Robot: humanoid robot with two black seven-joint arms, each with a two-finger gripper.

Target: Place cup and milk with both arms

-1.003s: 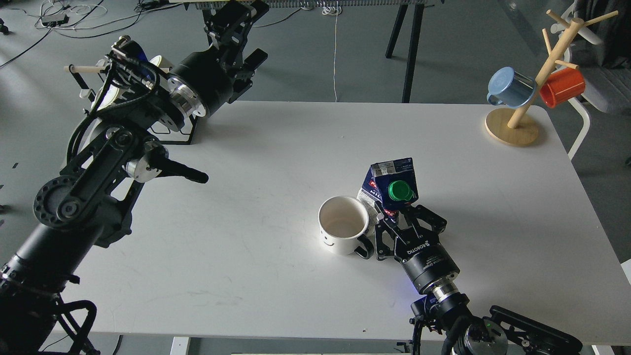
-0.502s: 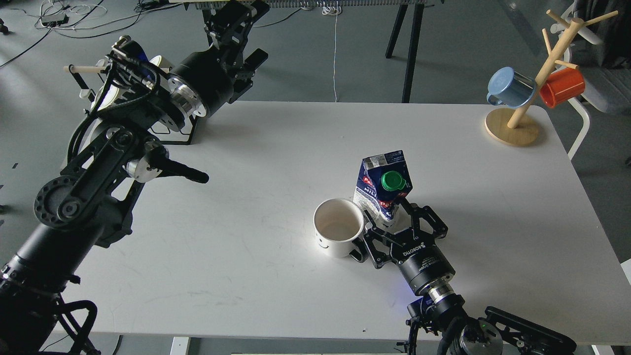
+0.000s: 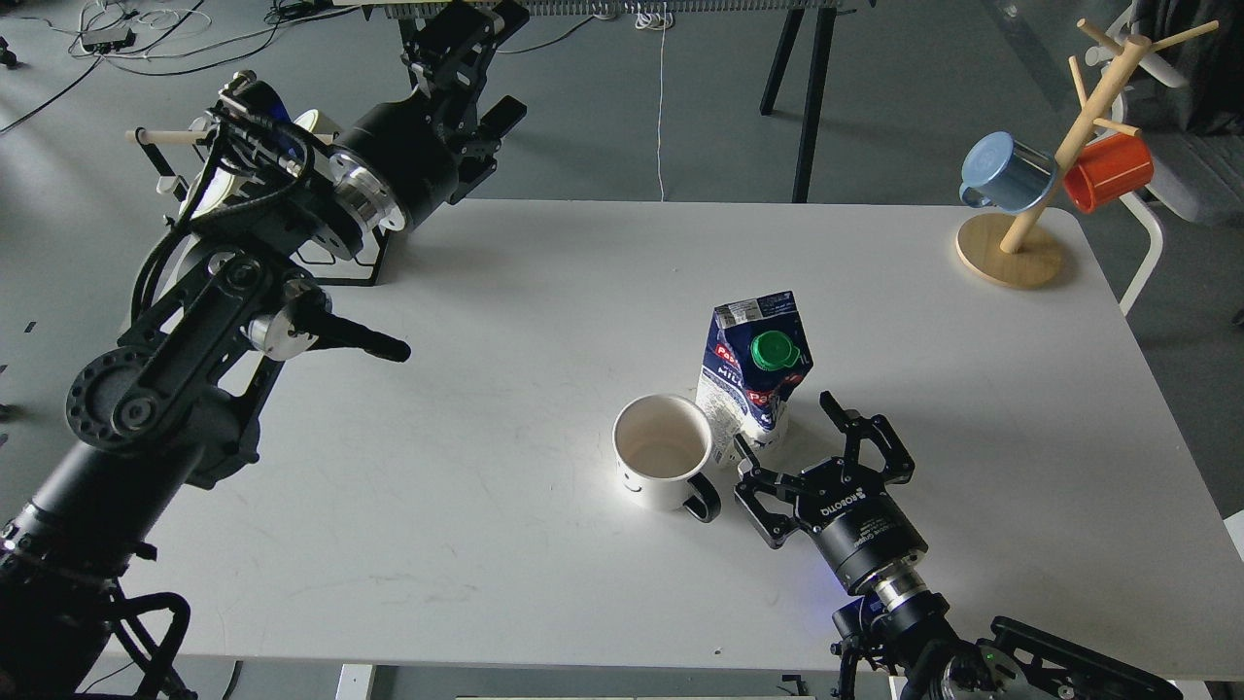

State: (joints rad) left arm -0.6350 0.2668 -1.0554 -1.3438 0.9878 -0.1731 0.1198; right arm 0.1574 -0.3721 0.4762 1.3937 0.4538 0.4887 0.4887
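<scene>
The left black robot arm is reaching up over the far left corner of the white counter (image 3: 544, 282), its left pincer (image 3: 457, 44) seen dark and end-on against the floor, so whether it is open cannot be told; it appears to be holding nothing. Near the middle of the counter, the white ceramic cup (image 3: 664, 465) with a black handle and a small smiley face is standing upright and empty, handle pointing toward the right arm. Just beside it, possibly touching, the blue and white gable-top milk carton (image 3: 751, 374) with the green screw cap is standing upright. The right pincer (image 3: 785, 428) is sitting wide open just in front of the carton, one finger close to its base, gripping nothing. At the far right corner, a wooden mug tree (image 3: 1030, 209) is holding a blue mug (image 3: 1007, 173) and an orange mug (image 3: 1108, 171). The cup looks stiff, smooth and breakable, best taken across the rim or body. The carton likely gives under pressure and tips easily, so a gentle hold on its flat sides, low on the body, seems wisest.
</scene>
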